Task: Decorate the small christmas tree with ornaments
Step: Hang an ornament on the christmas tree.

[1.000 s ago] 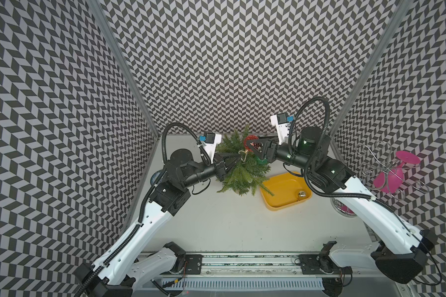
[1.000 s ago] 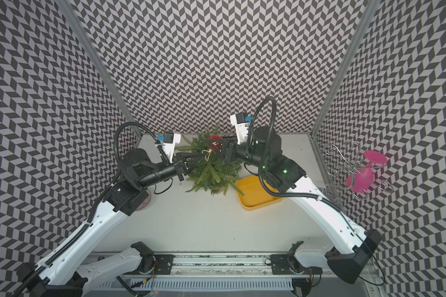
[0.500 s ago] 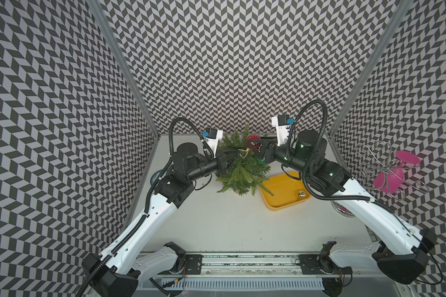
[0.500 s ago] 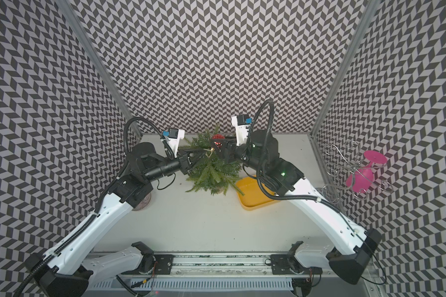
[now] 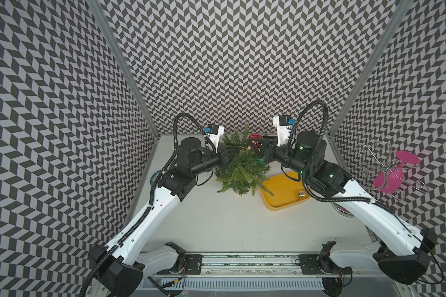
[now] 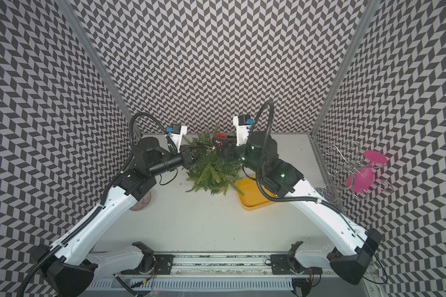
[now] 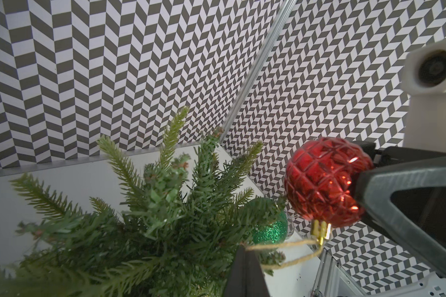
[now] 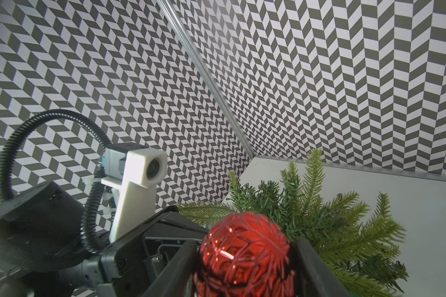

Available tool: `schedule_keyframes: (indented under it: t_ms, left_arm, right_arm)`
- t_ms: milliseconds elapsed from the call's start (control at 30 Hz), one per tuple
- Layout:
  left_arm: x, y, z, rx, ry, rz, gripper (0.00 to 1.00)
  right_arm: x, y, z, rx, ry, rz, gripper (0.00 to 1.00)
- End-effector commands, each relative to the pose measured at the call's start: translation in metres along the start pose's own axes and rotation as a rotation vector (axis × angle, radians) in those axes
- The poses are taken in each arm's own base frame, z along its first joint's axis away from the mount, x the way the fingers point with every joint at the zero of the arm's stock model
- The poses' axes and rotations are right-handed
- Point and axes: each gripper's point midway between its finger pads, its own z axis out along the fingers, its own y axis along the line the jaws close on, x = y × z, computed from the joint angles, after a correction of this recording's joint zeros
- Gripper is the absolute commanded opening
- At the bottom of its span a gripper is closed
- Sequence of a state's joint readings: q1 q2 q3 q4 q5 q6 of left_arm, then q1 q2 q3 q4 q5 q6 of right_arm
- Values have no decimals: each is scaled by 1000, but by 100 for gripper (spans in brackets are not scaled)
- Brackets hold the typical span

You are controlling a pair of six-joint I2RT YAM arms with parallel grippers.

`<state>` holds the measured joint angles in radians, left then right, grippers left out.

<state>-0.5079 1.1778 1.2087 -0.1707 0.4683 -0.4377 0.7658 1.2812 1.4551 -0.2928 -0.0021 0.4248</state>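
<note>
The small christmas tree (image 5: 238, 169) (image 6: 211, 172) stands at the back of the table between both arms. My right gripper (image 5: 255, 145) (image 8: 245, 246) is shut on the faceted red ornament (image 5: 254, 136) (image 7: 322, 180) (image 8: 245, 254), holding it over the tree's top with its gold cap facing the left arm. My left gripper (image 5: 238, 148) (image 7: 245, 250) is shut on that ornament's string loop (image 7: 289, 243), pulled taut above the branches. A glittery green ornament (image 7: 268, 231) hangs on the tree's right side. A gold ornament (image 5: 301, 195) lies in the yellow tray (image 5: 281, 198).
The yellow tray (image 6: 252, 198) sits right of the tree, touched by low branches. A pink goblet (image 5: 389, 177) hangs on a wire rack (image 5: 371, 159) at the right wall. A round dish (image 6: 141, 203) lies under the left arm. Patterned walls close in behind.
The left arm has swung toward the back, keeping its gripper near the tree's top. The right gripper with the red ornament has barely moved.
</note>
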Motion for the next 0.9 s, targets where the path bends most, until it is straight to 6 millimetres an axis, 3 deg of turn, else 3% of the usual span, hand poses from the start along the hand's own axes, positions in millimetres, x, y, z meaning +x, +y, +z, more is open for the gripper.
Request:
schedule_keyframes:
  t_ms: [0,367,633,867]
  left_arm:
    - [-12,-6,-3,6,-14,24,0]
    - [-7,-6,-1,18,7,18,0]
    - [-9,-7,0,24,8,16,0]
    - [-10,-9,-1,29,9,18,0]
  right_arm:
    - [-19,8,-14,-1,-61,-21,56]
    - [-9,6,-25,22,-52,-8,56]
    - [2,-2,-22,57,-38,13,56]
    - [0,-5,-20,70,-72,40,56]
